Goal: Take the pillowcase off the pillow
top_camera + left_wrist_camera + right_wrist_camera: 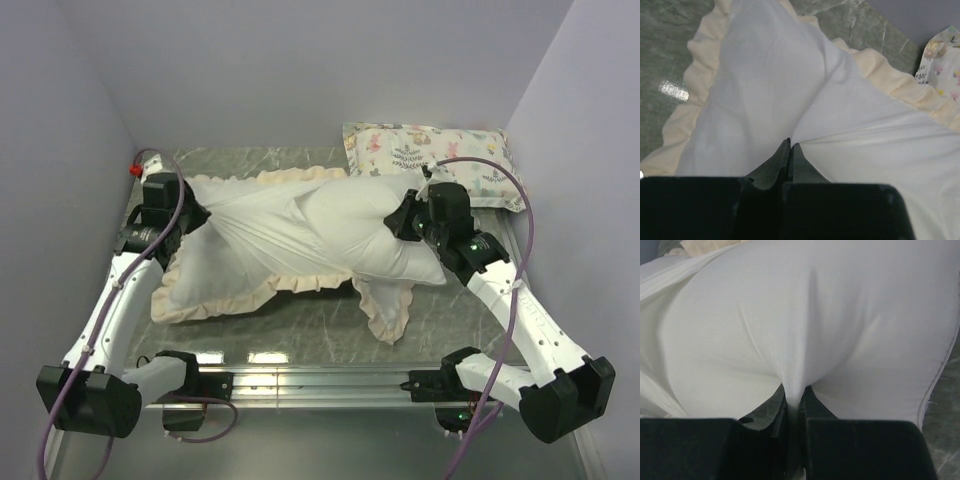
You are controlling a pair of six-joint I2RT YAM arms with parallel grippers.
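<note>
The pillowcase (250, 240) lies inside out across the table, its white lining up and its cream frill (210, 305) round the edges. At its left end my left gripper (197, 215) is shut on a pinch of that lining (765, 75), with the fabric drawn taut to the fingertips (790, 145). The plump white pillow (395, 255) bulges out at the right. My right gripper (403, 222) is shut on a fold of the pillow's fabric (815, 315), which runs down between the jaws (796, 390). The pillow's left part is hidden inside the pillowcase.
A smaller pastel animal-print pillow (440, 160) lies at the back right, just behind my right arm. The table (300, 330) has a grey marble top, with walls close on the left, back and right. A metal rail (320, 380) runs along the near edge.
</note>
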